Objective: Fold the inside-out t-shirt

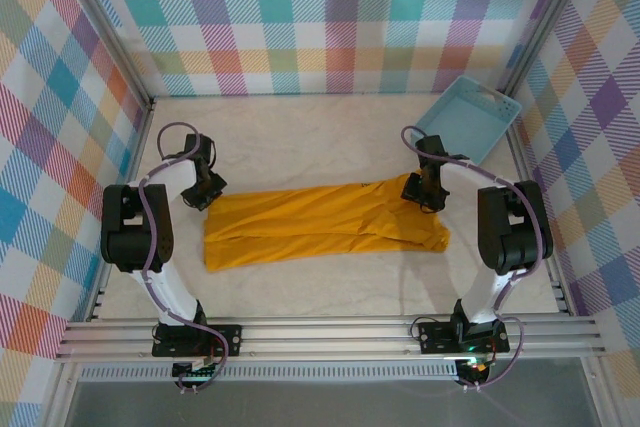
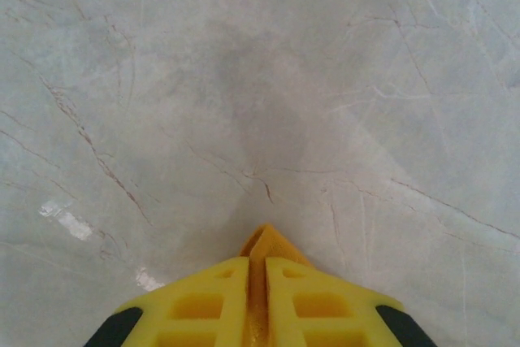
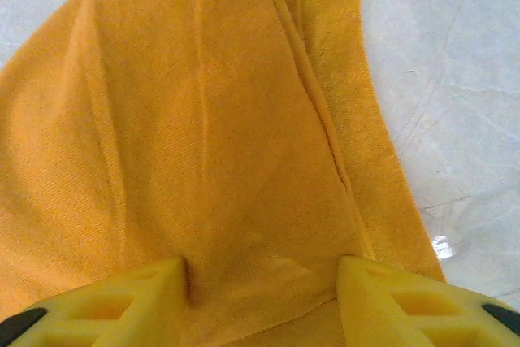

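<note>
The inside-out t-shirt, mustard-orange, lies as a long band across the middle of the table. My left gripper is at the band's far left corner. In the left wrist view its yellow fingers are shut on a thin pinch of the t-shirt's fabric, which pokes out past the tips of the left gripper. My right gripper is at the band's far right end. In the right wrist view the right gripper stands open, fingers wide apart and resting on the t-shirt, whose seam runs up the cloth.
A light blue basket sits tilted in the back right corner. Checked walls close in the table on three sides. Bare marbled tabletop lies ahead of the left gripper and to the right of the cloth.
</note>
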`<state>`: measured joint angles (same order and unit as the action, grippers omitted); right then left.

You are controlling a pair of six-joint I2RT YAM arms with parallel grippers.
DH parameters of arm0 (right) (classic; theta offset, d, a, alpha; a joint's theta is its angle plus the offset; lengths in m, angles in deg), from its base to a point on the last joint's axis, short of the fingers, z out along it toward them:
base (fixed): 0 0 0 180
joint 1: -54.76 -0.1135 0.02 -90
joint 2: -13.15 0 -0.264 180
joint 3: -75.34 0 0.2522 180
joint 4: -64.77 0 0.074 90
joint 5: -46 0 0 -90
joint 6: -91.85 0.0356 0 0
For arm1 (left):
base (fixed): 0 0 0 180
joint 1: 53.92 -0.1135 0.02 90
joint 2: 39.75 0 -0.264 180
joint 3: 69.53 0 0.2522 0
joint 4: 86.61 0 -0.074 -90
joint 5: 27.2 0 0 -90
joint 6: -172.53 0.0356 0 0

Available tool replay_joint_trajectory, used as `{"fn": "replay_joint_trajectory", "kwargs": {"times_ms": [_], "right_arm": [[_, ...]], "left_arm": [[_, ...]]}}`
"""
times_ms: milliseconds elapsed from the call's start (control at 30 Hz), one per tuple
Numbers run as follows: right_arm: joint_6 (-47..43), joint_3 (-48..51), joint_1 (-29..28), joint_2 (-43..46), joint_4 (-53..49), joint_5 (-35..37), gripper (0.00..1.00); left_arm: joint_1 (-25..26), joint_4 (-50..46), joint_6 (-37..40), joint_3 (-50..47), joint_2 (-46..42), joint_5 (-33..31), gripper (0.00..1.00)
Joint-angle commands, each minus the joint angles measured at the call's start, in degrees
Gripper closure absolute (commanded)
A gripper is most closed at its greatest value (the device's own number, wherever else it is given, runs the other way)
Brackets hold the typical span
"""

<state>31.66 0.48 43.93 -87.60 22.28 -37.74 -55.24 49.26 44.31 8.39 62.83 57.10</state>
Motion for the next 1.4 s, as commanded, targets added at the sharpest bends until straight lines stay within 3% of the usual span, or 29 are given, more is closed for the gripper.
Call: {"fn": "replay_joint_trajectory", "kwargs": {"times_ms": [0,133,267,400,567,900,1367], "right_arm": [[-1.3,-0.5,0.5,1.8,-2.6,0.3,0.44],[-4.0,-1.0,1.2,7.2,-5.9,3.7,0.3],[-5.4,-0.9,3.8,7.3,-7.4,2.0,0.24],[-5.6,-1.0,4.2,5.0,-8.0,1.2,0.21],[-6.1,-2.3,4.2,1.8,-8.9,0.0,0.2],[-6.4,-3.1,2.9,-3.2,-9.1,-5.8,0.2],[-3.7,-5.6,-4.1,-8.4,-10.4,-6.6,0.37]], "left_arm": [[-0.9,-4.3,-0.1,1.4,-2.2,-2.3,0.77],[-0.8,-8.0,0.0,0.2,-8.7,-6.5,0.57],[2.3,-8.4,0.6,-3.0,-16.2,-7.5,0.41],[5.8,-4.1,1.6,-6.9,-19.8,-1.9,0.38],[7.4,-0.6,2.4,-9.4,-17.0,3.3,0.37],[7.3,2.2,1.3,-13.4,-11.1,2.1,0.37],[7.4,4.3,-0.1,-19.3,-14.4,0.4,0.37]]}}
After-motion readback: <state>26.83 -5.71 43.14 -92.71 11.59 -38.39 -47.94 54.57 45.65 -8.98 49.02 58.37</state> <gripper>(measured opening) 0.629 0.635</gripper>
